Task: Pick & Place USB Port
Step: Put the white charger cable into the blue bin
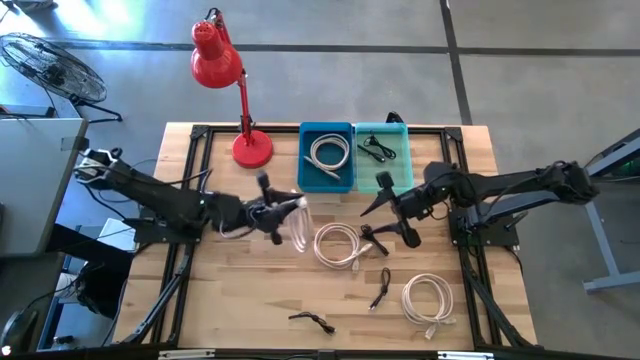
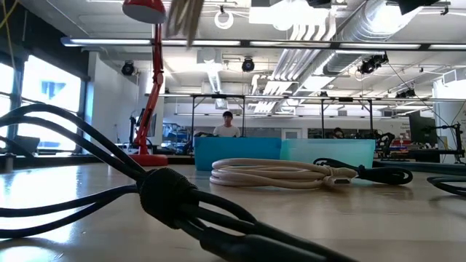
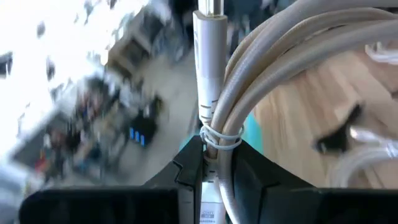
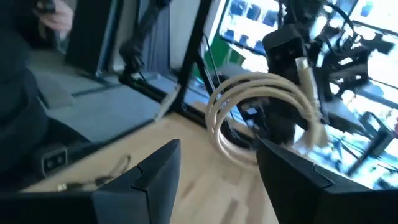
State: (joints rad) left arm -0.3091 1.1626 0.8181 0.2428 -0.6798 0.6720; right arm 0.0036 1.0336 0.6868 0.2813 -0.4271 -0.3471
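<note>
A coiled white USB cable [image 1: 300, 217] hangs above the table's middle, with my left gripper [image 1: 280, 212] shut on it. In the left wrist view the coil [image 3: 286, 68] loops away from the fingers, and a white plug [image 3: 209, 50] stands straight beside it. My right gripper [image 1: 392, 212] stands open over the table's right half, in front of the teal bin, touching nothing. It faces the held coil [image 4: 261, 106]. Another white coil [image 1: 338, 245] lies flat on the wood between the two grippers. My left gripper pinches the coil between its two fingers where a thin wire tie [image 3: 216, 134] binds the strands, just below the plug. The fingers come in level from the table's left. The coil is lifted clear of the table and stands out beyond the fingertips.
A blue bin [image 1: 326, 128] holding a white cable and a teal bin [image 1: 398, 130] holding a black one stand at the far middle. A red lamp [image 1: 222, 70] stands far left. A third white coil [image 1: 428, 298] and black cables [image 1: 380, 290] [image 1: 312, 320] lie near the front edge.
</note>
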